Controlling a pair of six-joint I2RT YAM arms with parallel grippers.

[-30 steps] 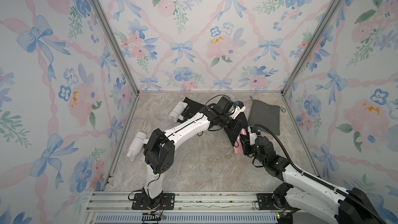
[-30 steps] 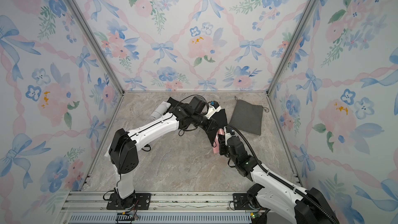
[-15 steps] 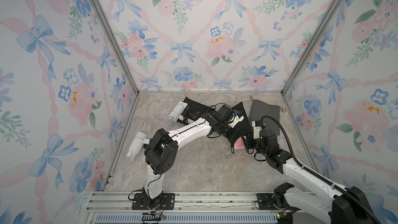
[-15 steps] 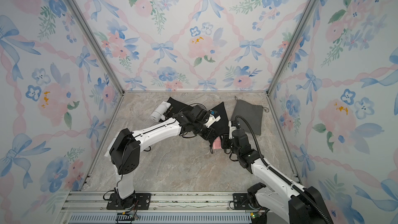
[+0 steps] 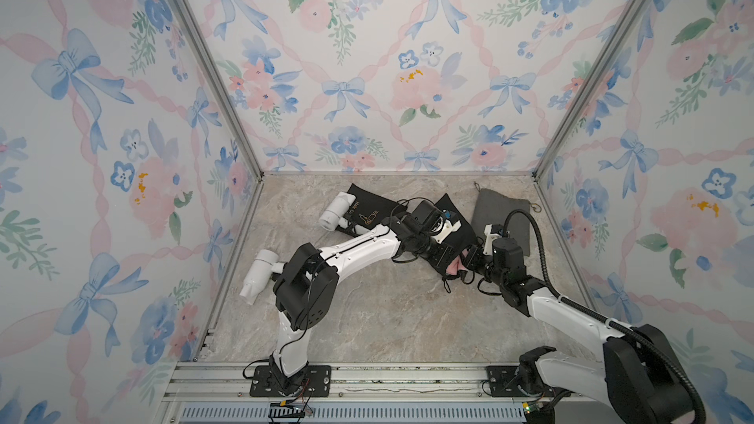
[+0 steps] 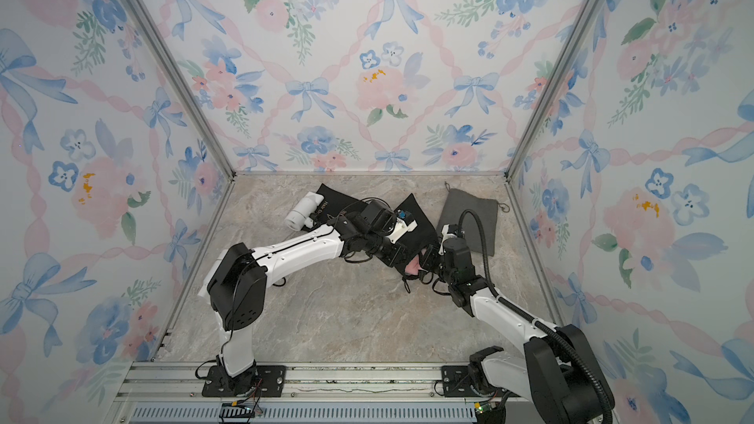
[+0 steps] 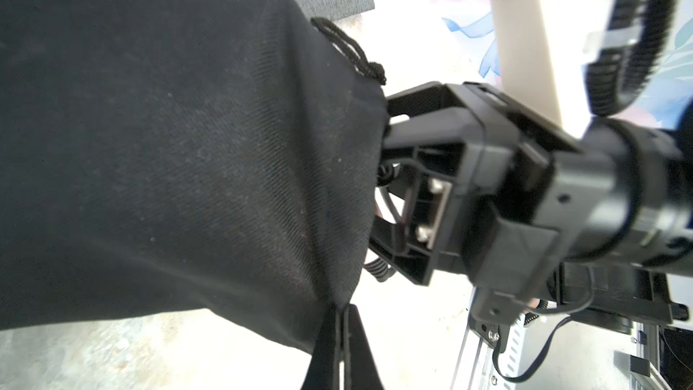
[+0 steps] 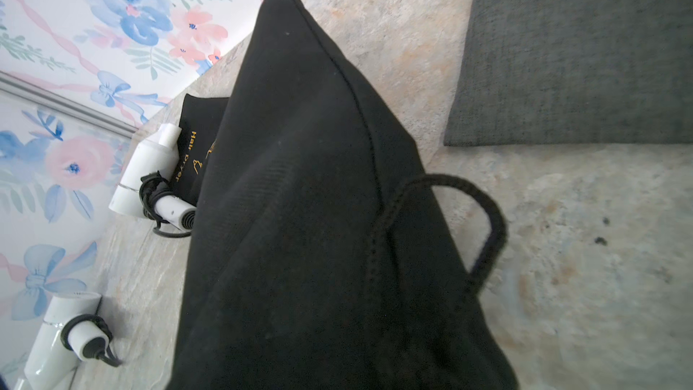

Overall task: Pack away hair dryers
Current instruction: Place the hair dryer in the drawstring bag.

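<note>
Pink hair dryer (image 5: 453,267), smooth plastic, clasped by right gripper (image 5: 468,266) inside woven black pouch (image 5: 465,234); left gripper (image 7: 340,317) pinching hem.

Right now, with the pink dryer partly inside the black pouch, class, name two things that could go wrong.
The left gripper pinches only the edge of the black pouch; the cloth could slip free and the mouth collapse.
The pink dryer shows at the mouth beside the right gripper, and the drawstring hangs loose there; it might snag the gripper on withdrawal.
</note>
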